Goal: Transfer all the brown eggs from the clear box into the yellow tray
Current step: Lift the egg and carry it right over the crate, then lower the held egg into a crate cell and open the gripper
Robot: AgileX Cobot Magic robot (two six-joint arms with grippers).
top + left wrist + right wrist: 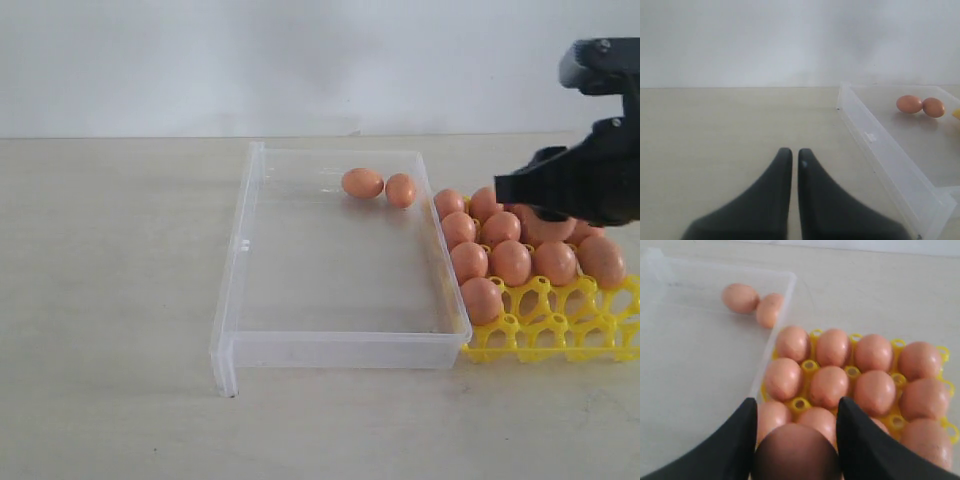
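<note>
Our right gripper (797, 412) is clamped on one brown egg (795, 455), hanging over the full rows of the yellow tray (483, 351). We reckon the free cups (560, 325) lie toward the tray's near edge. The other two eggs (362, 183) sit in the clear box (340, 350), in the far corner beside the tray. The left gripper (791, 155) is pinched together, well apart from them.

1. Right fingers (860, 440) grip a brown egg (795, 455) between them.
2. Yellow tray (809, 365), at their 12 o'clock: seated eggs (827, 385) in adjoining cells.
3. Clear box (690, 365), 10 o'clock: two loose eggs (741, 297), touching each other.
</note>
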